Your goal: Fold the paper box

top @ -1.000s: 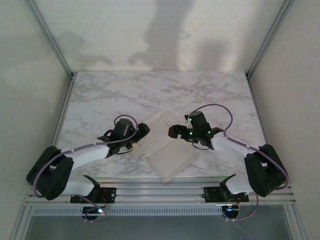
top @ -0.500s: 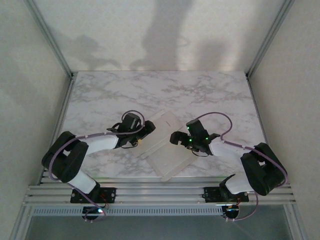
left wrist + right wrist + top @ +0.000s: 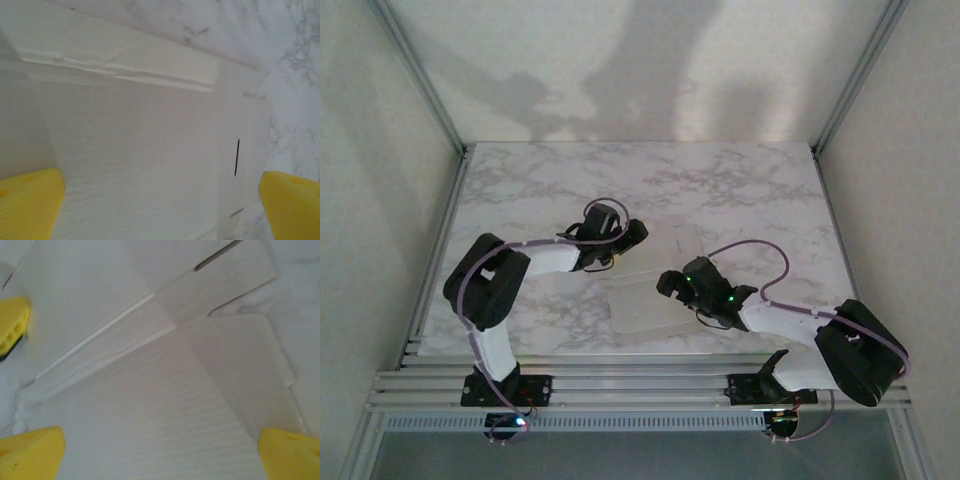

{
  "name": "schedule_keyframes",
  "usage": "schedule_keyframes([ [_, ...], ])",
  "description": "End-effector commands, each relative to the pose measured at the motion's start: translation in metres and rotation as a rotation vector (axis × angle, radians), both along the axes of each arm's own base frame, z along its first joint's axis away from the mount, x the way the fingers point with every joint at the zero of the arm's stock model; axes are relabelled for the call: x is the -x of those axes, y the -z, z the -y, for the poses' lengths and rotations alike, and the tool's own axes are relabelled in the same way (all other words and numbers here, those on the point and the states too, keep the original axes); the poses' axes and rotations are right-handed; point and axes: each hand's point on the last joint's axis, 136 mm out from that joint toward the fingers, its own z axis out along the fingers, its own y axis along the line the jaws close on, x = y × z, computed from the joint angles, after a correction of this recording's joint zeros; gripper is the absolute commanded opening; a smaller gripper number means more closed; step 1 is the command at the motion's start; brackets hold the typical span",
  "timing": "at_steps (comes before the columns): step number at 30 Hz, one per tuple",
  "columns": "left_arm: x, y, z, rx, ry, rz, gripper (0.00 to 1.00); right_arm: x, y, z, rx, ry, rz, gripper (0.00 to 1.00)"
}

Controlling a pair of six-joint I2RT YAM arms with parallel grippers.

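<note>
The paper box (image 3: 645, 305) lies flat and white face up in the middle of the marble table (image 3: 520, 190). My left gripper (image 3: 634, 238) hovers over its far left edge, open; its yellow fingertips (image 3: 30, 200) straddle the sheet (image 3: 150, 140) with nothing pinched, near a thin slit (image 3: 236, 157) and a raised crease (image 3: 125, 70). My right gripper (image 3: 668, 284) is open over the sheet's middle. Its yellow fingertips (image 3: 30, 452) frame a creased panel (image 3: 150, 405) and a tab flap (image 3: 235, 270). Nothing is gripped.
A yellow finger of the left gripper (image 3: 12, 325) shows at the left edge of the right wrist view. Aluminium frame posts (image 3: 420, 80) and white walls enclose the table; a rail (image 3: 640, 385) runs along the near edge.
The left arm swung farther and to the right, its elbow rising. The right gripper dropped nearer over the sheet. The paper box turned and slid slightly away from the near edge.
</note>
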Motion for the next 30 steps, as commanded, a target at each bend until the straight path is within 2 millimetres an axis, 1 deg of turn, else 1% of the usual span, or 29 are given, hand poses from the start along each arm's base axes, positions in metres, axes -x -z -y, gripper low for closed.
schedule_keyframes([
  [1,-0.020,-0.015,0.016,0.053,0.059,0.081,0.99,0.003,-0.010,-0.012,-0.084,0.024,0.008,0.99],
  [3,-0.035,-0.036,0.021,0.094,0.070,0.143,0.99,-0.002,-0.022,-0.020,-0.088,-0.023,0.054,0.99],
  [5,-0.046,-0.059,0.020,0.129,0.084,0.193,0.99,-0.009,-0.037,-0.023,-0.035,-0.072,0.109,0.99],
  [6,-0.049,-0.069,0.015,0.129,0.082,0.211,0.99,-0.013,-0.043,-0.022,-0.008,-0.093,0.131,0.99],
  [8,-0.056,-0.084,0.000,0.124,0.075,0.238,0.99,-0.024,-0.059,-0.025,0.028,-0.142,0.179,0.99],
  [11,-0.062,-0.096,-0.022,0.121,0.097,0.264,0.99,-0.041,-0.080,-0.030,0.057,-0.219,0.249,0.99],
  [12,-0.064,-0.098,-0.028,0.117,0.105,0.278,0.99,-0.048,-0.087,-0.031,0.053,-0.224,0.270,0.99],
  [13,-0.065,-0.099,-0.033,0.113,0.110,0.292,0.99,-0.050,-0.094,-0.035,0.034,-0.241,0.287,0.99],
  [14,-0.066,-0.100,-0.038,0.106,0.116,0.303,0.99,-0.061,-0.101,-0.032,0.019,-0.226,0.295,0.99],
  [16,-0.067,-0.100,-0.044,0.094,0.129,0.293,0.99,-0.074,-0.114,-0.034,0.019,-0.222,0.294,0.99],
  [18,-0.069,-0.102,-0.049,0.059,0.131,0.281,0.99,-0.085,-0.130,-0.041,0.029,-0.240,0.308,0.99],
  [21,-0.067,-0.108,-0.054,0.037,0.110,0.270,0.99,-0.094,-0.143,-0.052,0.041,-0.287,0.329,0.99],
  [23,-0.063,-0.107,-0.057,0.042,0.090,0.274,0.99,-0.095,-0.148,-0.060,0.037,-0.339,0.352,0.99],
  [26,-0.054,-0.099,-0.065,0.031,0.065,0.286,0.99,-0.090,-0.147,-0.072,0.010,-0.443,0.362,0.99],
  [29,-0.042,-0.088,-0.073,0.031,0.028,0.259,0.99,-0.083,-0.155,-0.072,-0.035,-0.475,0.354,0.99],
  [30,-0.037,-0.087,-0.074,0.031,0.029,0.245,0.99,-0.079,-0.159,-0.072,-0.060,-0.488,0.342,0.99],
])
